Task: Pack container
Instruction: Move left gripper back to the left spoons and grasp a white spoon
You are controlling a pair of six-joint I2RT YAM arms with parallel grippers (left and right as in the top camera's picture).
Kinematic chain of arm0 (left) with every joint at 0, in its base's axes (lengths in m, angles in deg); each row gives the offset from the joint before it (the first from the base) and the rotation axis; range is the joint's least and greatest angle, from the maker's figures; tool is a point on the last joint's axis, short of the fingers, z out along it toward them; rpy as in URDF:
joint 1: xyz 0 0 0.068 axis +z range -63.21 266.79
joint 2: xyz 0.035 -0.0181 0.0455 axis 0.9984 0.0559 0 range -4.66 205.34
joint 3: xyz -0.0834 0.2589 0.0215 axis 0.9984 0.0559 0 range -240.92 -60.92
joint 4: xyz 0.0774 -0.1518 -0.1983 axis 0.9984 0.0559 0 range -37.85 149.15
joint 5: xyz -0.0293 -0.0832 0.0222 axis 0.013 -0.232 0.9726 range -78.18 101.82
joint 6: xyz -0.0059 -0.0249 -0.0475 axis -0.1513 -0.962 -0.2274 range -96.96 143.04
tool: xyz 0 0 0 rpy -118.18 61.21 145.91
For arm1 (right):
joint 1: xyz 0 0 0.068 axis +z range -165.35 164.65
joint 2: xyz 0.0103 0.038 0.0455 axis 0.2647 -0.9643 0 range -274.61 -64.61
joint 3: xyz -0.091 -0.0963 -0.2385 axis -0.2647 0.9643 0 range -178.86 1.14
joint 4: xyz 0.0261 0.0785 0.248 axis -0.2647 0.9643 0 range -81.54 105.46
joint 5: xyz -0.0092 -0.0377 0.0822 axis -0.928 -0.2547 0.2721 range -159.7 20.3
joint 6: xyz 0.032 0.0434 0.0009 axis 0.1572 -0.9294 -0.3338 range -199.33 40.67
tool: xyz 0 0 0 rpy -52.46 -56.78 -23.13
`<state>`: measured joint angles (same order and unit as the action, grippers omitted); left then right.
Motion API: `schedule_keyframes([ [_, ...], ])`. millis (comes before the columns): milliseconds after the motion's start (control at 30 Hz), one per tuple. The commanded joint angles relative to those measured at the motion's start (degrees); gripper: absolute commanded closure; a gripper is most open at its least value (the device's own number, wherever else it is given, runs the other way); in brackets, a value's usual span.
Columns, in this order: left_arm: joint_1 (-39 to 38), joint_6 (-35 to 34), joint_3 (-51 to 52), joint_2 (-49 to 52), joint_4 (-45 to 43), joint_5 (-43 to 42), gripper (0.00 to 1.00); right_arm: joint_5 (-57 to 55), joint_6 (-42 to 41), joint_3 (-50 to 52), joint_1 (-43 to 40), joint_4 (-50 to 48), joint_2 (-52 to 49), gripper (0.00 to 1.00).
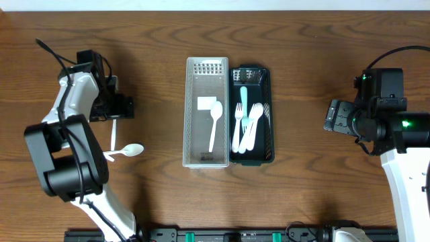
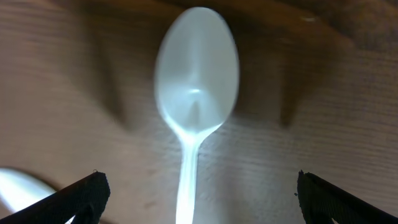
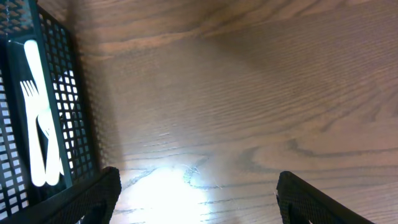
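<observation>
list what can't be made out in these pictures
- Left wrist: the spoon is blurred and its handle runs off the bottom edge; a white shape at lower left is cut by the corner.
- Overhead: the label in the clear bin is too small to read.
- Right wrist: the black basket is cut off by the left edge.

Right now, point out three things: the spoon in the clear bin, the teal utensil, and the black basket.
Spoon [image 1: 216, 111]: overhead view, on its bowl.
Teal utensil [image 1: 243, 97]: overhead view, on its handle.
Black basket [image 1: 271, 114]: overhead view, on its right wall.
</observation>
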<state>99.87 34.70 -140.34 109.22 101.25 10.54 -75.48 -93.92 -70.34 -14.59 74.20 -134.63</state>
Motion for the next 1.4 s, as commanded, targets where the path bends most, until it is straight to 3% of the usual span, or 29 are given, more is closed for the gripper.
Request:
schedule_keyframes([
  [0, 0.24, 3.63, 0.24, 1.95, 0.04, -2.49, 0.01, 0.22, 1.03, 0.17, -0.76, 0.0, -0.11, 0.17],
  [833, 0.26, 5.68, 2.34, 6.03, -2.08, -5.18, 0.02, 0.24, 1.4, 0.17, -0.79, 0.04, -0.11, 0.16],
  [900, 0.26, 5.68, 2.34, 6.03, -2.03, -5.18, 0.07, 0.24, 1.4, 0.17, -0.79, 0.04, -0.11, 0.17],
  [1233, 0.24, 5.66, 2.34, 6.03, -1.55, -5.18, 0.55, 0.24, 1.4, 0.17, -0.79, 0.02, -0.11, 0.16],
  [1367, 0.24, 5.66, 2.34, 6.03, -1.57, -5.18, 0.57, 0.24, 1.4, 0.17, -0.79, 0.02, -0.11, 0.16],
])
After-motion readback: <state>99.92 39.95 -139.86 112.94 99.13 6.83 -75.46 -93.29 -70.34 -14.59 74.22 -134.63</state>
